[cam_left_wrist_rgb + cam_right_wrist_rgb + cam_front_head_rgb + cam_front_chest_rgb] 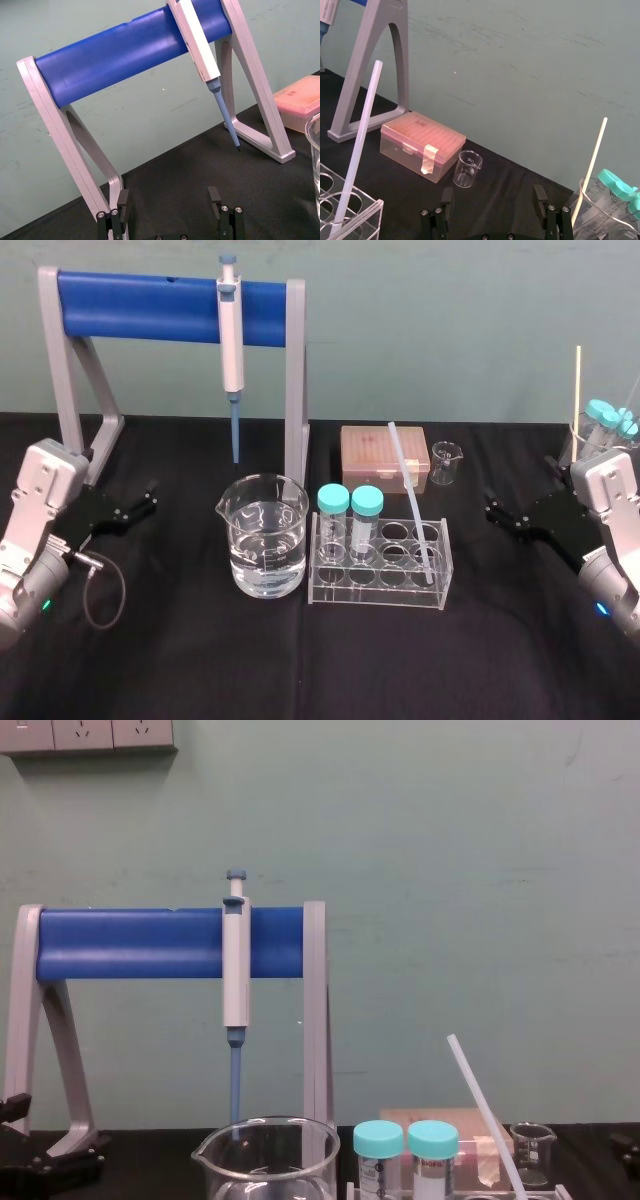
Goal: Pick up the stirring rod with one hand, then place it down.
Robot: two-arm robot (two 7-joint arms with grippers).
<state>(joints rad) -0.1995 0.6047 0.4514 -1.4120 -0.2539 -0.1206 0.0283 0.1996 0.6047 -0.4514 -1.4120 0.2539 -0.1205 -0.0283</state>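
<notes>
Black right end effector — open, empty.

I've got a pipette hanging off the blue-bar stand at upper left. At center, a water beaker sits just beside a clear rack holding two teal-capped vials. Above those I see a pink tip box and a tiny beaker.

Leaning at lower right: stirring rod, top tilted toward the left, just right of two teal-capped vials. Hanging left of centre from blue-barred stand: pipette, directly above large beaker at bottom centre.
</notes>
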